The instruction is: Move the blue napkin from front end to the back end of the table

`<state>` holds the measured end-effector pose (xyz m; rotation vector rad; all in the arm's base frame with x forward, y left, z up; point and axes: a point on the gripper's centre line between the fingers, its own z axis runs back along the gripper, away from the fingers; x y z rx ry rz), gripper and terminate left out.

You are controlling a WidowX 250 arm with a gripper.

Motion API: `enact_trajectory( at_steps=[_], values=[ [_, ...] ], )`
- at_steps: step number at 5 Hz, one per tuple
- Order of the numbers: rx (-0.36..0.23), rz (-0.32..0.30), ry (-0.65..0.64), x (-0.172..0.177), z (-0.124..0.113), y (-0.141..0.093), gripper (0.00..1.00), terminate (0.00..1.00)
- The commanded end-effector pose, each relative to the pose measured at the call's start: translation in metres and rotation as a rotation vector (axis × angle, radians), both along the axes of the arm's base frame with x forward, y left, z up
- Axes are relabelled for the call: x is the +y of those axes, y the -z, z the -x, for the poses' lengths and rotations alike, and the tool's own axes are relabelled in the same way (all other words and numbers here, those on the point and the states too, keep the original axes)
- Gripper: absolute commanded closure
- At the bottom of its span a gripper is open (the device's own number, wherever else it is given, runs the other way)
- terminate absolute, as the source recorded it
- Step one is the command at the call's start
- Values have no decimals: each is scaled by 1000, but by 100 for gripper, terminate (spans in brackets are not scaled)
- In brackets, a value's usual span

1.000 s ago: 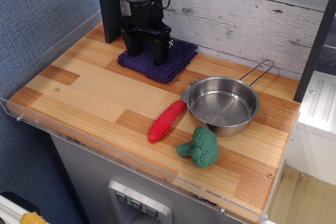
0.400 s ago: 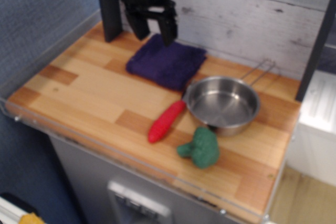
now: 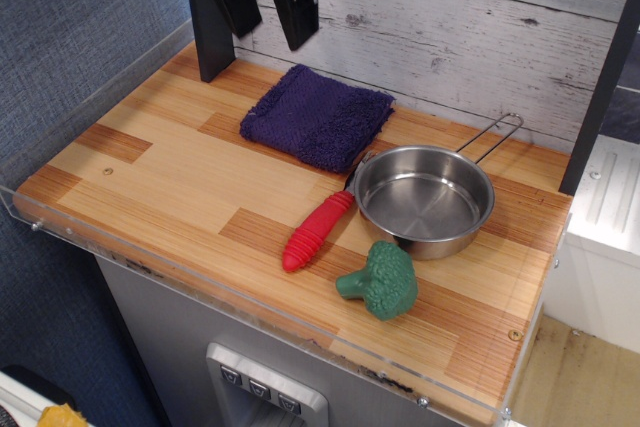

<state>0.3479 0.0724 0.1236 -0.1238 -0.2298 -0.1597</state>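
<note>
The blue napkin (image 3: 318, 117), a dark indigo-purple terry cloth, lies flat on the wood-plank table (image 3: 160, 177) near the back wall. My gripper (image 3: 268, 9) hangs in the air above and behind the napkin's left side, well clear of it. Its two black fingers (image 3: 298, 15) stand apart with nothing between them. The top of the gripper is cut off by the frame edge.
A steel pan (image 3: 425, 199) with a wire handle sits right of centre. A red-handled tool (image 3: 318, 230) lies beside the pan. A green toy broccoli (image 3: 382, 280) sits near the front. A dark post (image 3: 207, 17) stands at the back left. A clear acrylic rim (image 3: 250, 302) runs along the front edge.
My gripper rose from the napkin, moving up and slightly left. The napkin stayed flat at the back, shifted a little to the right.
</note>
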Motion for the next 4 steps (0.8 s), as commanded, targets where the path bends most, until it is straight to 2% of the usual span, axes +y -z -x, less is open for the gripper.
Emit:
enact_trajectory(
  at_steps=[1, 2, 4],
  values=[
    [-6, -56, -92, 19, 89, -19, 0, 0],
    [-39, -58, -104, 18, 121, -15, 0, 0],
    [-20, -63, -98, 16, 106, 5, 0, 0]
  ],
)
